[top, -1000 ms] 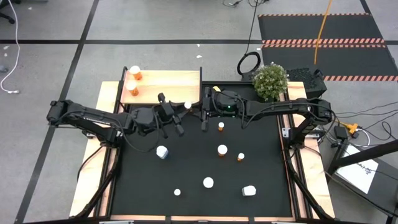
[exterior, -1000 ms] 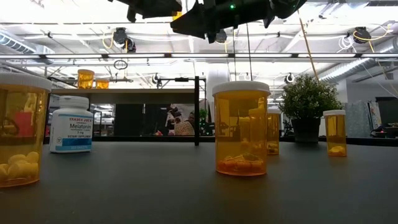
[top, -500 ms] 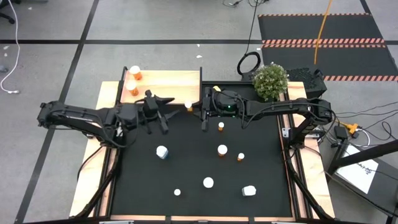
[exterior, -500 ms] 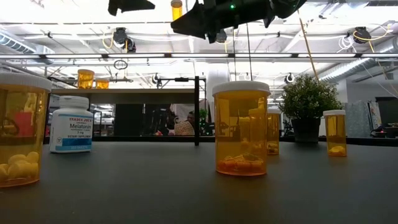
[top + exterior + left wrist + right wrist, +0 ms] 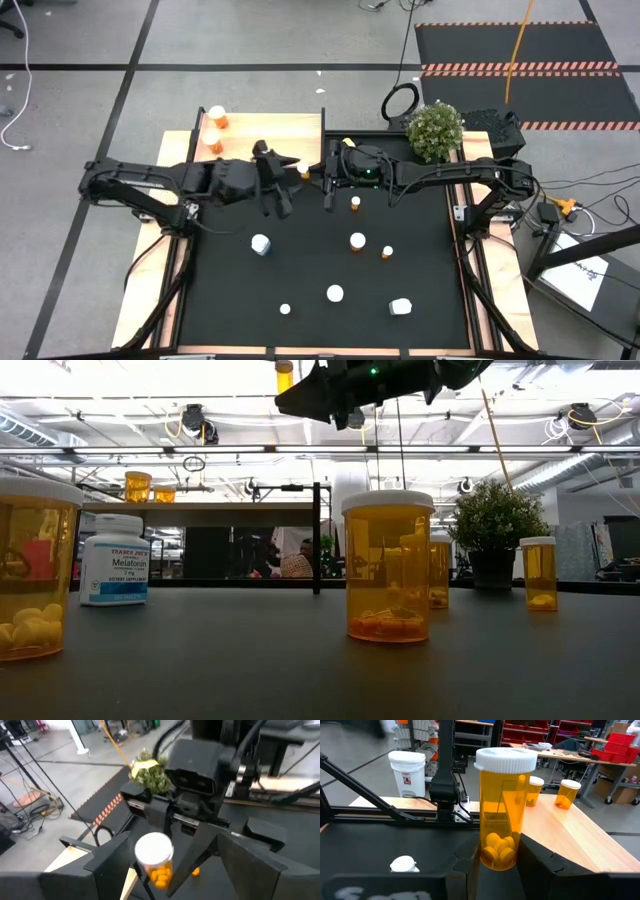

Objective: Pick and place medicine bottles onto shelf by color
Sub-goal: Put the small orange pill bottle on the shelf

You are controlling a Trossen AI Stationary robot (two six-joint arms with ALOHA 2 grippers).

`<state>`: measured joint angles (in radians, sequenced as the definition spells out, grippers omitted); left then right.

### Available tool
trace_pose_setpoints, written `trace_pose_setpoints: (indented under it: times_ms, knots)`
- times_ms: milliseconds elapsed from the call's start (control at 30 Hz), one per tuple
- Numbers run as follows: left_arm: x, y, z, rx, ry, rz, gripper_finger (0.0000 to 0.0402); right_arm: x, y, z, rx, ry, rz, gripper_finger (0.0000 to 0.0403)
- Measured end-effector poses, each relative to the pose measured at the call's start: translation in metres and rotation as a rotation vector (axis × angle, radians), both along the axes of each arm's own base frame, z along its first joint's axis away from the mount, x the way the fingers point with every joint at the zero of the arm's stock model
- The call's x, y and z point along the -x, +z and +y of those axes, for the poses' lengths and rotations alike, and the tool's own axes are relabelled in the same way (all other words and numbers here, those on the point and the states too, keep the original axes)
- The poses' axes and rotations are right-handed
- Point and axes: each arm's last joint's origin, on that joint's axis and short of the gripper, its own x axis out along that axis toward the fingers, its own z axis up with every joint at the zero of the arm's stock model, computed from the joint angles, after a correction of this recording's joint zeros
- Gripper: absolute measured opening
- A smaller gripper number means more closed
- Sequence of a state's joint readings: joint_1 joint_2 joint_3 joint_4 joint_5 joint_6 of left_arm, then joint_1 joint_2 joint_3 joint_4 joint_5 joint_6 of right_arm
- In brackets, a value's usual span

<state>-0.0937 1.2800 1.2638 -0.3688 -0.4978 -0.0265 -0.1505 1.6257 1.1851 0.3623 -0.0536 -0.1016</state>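
High view is showing both arms meeting near the front edge of the wooden shelf [image 5: 262, 135], right where it borders the black mat [image 5: 320, 270]. Right gripper [image 5: 496, 862] is pinching an orange bottle [image 5: 503, 807] with a white cap, holding it upright with its fingers pressed on the lower part, pills sitting at the bottom. Left gripper [image 5: 285, 180] is hanging just beside it with its jaws spread apart and nothing between them; in the left wrist view that same bottle is showing between its two dark fingers [image 5: 107, 857] but apart from them. Two more orange bottles [image 5: 215, 118] are standing on the far left corner of the shelf, close together. Rest of the bunch is sitting scattered on the mat: a white bottle [image 5: 261, 244] toward the left, a few orange ones [image 5: 357, 241] around the middle, and more white-topped ones [image 5: 335, 293] nearer the front. Potted plant [image 5: 435, 130] is sitting at the mat's back right corner. Low view is showing a white labelled bottle standing beside a big orange one at the left.
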Motion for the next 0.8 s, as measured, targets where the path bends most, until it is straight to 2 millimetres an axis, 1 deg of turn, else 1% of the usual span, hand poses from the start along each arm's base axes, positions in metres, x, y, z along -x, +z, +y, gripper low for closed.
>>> trace_pose_setpoints:
  times_ms: [100,167,267,433,567,800]
  knots:
    - [-0.011,-0.003,0.000,-0.014,0.028,0.022,0.0294,0.000,0.000,0.000,-0.001,0.000,0.006,0.0104]
    - [-0.014,-0.004,0.001,-0.035,0.074,0.031,0.0294,0.000,-0.001,0.000,0.005,0.001,0.013,0.0104]
    - [-0.015,-0.005,0.002,-0.058,0.130,0.042,0.0294,0.000,-0.002,0.000,0.011,0.002,0.021,0.0103]
    - [-0.014,-0.005,0.003,-0.047,0.143,0.036,0.0291,0.000,-0.002,0.000,0.014,0.003,0.024,0.0103]
    - [-0.012,-0.009,0.003,-0.039,0.136,0.074,0.0268,0.000,-0.002,0.000,0.022,0.004,0.025,0.0103]
    - [-0.012,-0.010,0.003,-0.030,0.129,0.084,0.0220,0.000,-0.002,0.000,0.037,0.007,0.027,0.0103]
